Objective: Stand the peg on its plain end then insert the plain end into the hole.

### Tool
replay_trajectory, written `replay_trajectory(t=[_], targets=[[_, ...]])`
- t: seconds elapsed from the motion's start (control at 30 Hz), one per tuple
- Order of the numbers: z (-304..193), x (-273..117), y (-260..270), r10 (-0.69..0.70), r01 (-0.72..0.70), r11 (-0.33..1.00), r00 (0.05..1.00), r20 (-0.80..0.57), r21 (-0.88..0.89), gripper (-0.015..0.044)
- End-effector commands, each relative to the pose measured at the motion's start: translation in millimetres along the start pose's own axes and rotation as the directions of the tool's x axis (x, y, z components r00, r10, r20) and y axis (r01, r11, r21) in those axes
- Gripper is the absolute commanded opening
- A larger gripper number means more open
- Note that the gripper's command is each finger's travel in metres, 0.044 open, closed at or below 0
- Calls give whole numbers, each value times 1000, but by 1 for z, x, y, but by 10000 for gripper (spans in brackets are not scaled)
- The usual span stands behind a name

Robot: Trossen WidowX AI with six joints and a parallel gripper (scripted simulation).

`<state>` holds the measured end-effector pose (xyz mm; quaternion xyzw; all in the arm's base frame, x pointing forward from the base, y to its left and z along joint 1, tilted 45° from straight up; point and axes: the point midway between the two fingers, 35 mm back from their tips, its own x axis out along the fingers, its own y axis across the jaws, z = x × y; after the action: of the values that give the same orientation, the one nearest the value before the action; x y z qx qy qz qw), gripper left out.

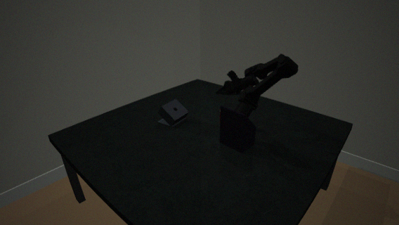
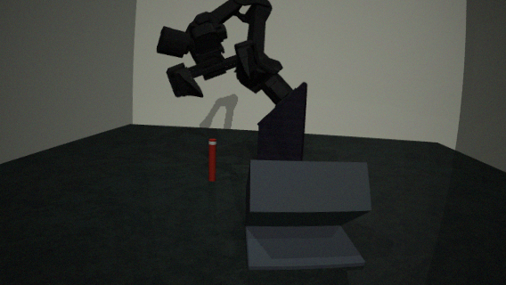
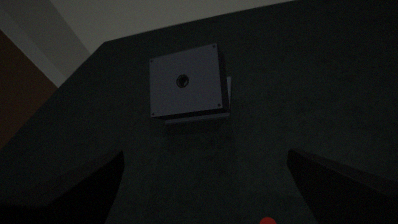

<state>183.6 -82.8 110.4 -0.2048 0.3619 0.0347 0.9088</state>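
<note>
The red peg (image 2: 212, 162) stands upright on the table, white band near its top. Its red top (image 3: 268, 220) shows at the bottom edge of the wrist view. In the top view it is mostly or wholly hidden by the robot's mount. The sloped grey panel (image 1: 181, 113) (image 3: 200, 97) has one dark, empty-looking hole (image 1: 175, 109) (image 3: 182, 81) in its face. The exterior view shows the back of the panel block (image 2: 309, 186), not the hole. My gripper (image 2: 224, 85) (image 3: 208, 157) is wide open and empty, raised well above the peg and tilted towards the panel.
The panel block rests on a flat grey base plate (image 2: 307, 263). The arm's dark angular mount (image 1: 237, 130) (image 2: 285, 134) stands on the dark table (image 1: 168, 169) behind the peg as the exterior camera sees it. The lighting is dim.
</note>
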Motion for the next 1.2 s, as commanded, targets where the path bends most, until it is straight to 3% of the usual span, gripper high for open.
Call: replay_trajectory(t=[0.0, 0.27, 0.57, 0.87, 1.17], targets=[[-10, 7, 1, 44, -34, 997, 989, -140, 70, 440], [-26, 15, 1, 79, -27, 990, 922, -380, 139, 440], [-39, 20, -4, 38, 43, 993, 779, -625, 113, 440], [-39, 24, -14, -111, 136, 990, 604, -789, -35, 440], [-23, 31, -25, -325, 209, 944, 458, -827, -256, 440]])
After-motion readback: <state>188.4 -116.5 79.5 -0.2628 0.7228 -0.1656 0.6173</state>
